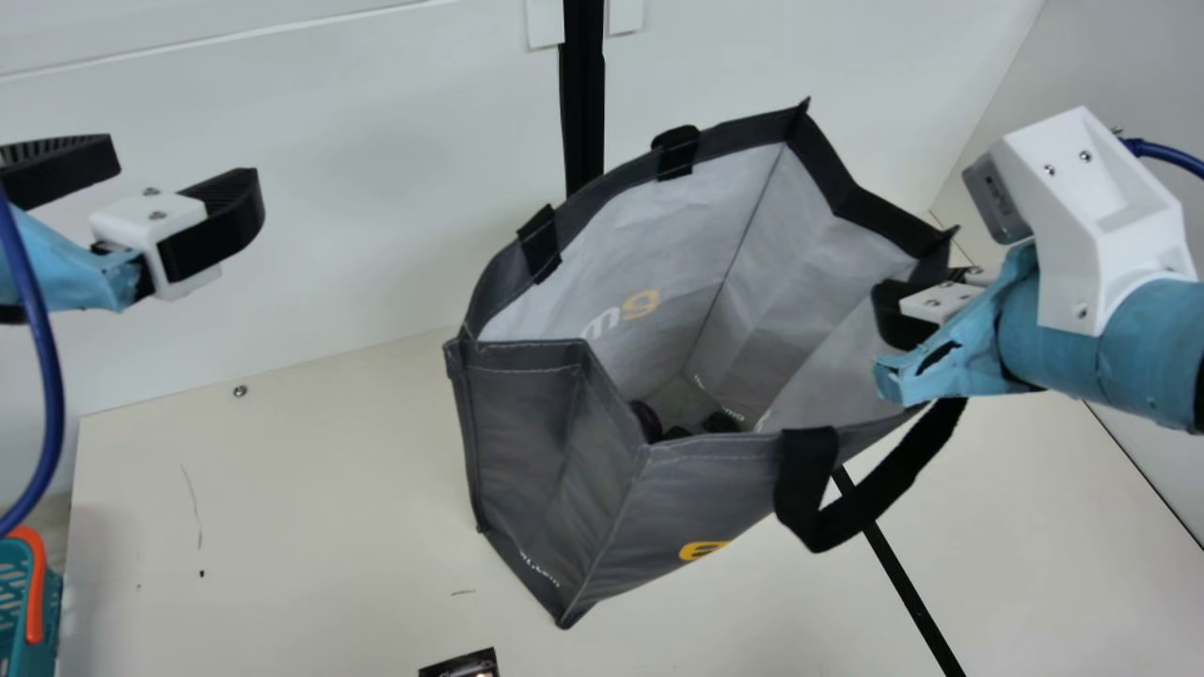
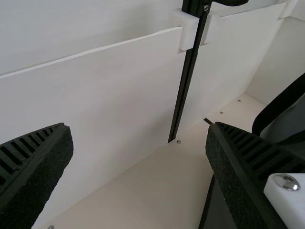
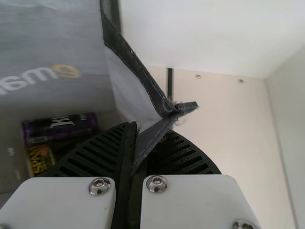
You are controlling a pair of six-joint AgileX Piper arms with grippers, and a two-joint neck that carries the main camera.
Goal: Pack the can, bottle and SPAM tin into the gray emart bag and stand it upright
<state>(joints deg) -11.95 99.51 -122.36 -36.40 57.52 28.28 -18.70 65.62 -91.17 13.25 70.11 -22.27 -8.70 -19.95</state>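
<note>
Your bag (image 1: 517, 414) is holding can (image 3: 59, 128) and tin (image 3: 40, 160), bottle uncertain; right gripper (image 3: 136, 143), release pending, is clenching its rim (image 3: 138, 71); left gripper (image 2: 138, 126) is gaping.

Gray emart bag (image 1: 527, 423): black trim, orange-yellow mark, paler gray lining. Can (image 3: 59, 129) purple-black, white lettering. SPAM tin (image 3: 40, 160) yellow and dark. Basket (image 1: 13, 649) teal, orange handle (image 1: 36, 588). My right arm (image 1: 1110, 343) blue and white, my table (image 1: 310, 508) cream.

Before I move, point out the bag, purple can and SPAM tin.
Gray bag (image 1: 673, 503): main view, outer side panel.
Purple can (image 3: 64, 128): right wrist view, printed side.
SPAM tin (image 3: 40, 159): right wrist view, yellow lettering area.
</note>
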